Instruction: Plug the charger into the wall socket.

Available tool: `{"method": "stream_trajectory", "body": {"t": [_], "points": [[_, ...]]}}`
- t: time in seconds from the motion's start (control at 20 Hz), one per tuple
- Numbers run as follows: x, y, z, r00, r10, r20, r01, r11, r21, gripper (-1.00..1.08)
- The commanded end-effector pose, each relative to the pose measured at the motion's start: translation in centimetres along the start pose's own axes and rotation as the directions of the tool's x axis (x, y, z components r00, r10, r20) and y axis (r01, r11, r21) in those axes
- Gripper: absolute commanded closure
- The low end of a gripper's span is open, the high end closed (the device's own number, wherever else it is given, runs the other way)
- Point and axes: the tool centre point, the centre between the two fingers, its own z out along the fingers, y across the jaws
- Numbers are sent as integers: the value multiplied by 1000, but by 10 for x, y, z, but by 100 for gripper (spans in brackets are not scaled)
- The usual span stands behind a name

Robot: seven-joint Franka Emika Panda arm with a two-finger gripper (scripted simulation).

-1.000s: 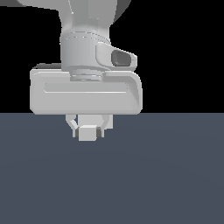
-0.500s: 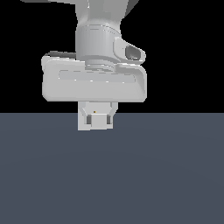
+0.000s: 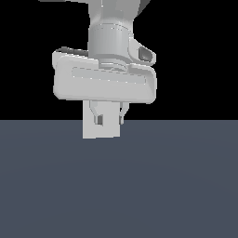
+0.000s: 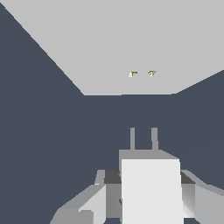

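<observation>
In the wrist view my gripper [image 4: 148,208] is shut on the charger [image 4: 151,188], a small white block with two short grey prongs [image 4: 132,139] pointing ahead. The wall socket [image 4: 131,39], a large flat white panel with two tiny orange marks [image 4: 133,73], lies beyond the prongs with a gap between them. In the exterior view the gripper [image 3: 110,122] hangs fingers down above the dark floor. A white square panel [image 3: 101,131] shows behind its fingers. The charger cannot be told apart from that panel there.
The dark grey floor [image 3: 139,186] fills the lower half of the exterior view, with black background above. The same floor [image 4: 43,131] surrounds the panel in the wrist view. Nothing else shows.
The gripper has risen and shifted toward the exterior view's right with the charger still held. The white panel now shows behind its fingers.
</observation>
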Motion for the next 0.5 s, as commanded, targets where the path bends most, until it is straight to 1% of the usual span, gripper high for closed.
{"method": "stream_trajectory", "body": {"t": [0.0, 0.45], "points": [[2, 1, -2, 1000, -17, 0, 17, 1000, 2, 108], [2, 1, -2, 1000, -18, 1, 18, 1000, 2, 108]]}}
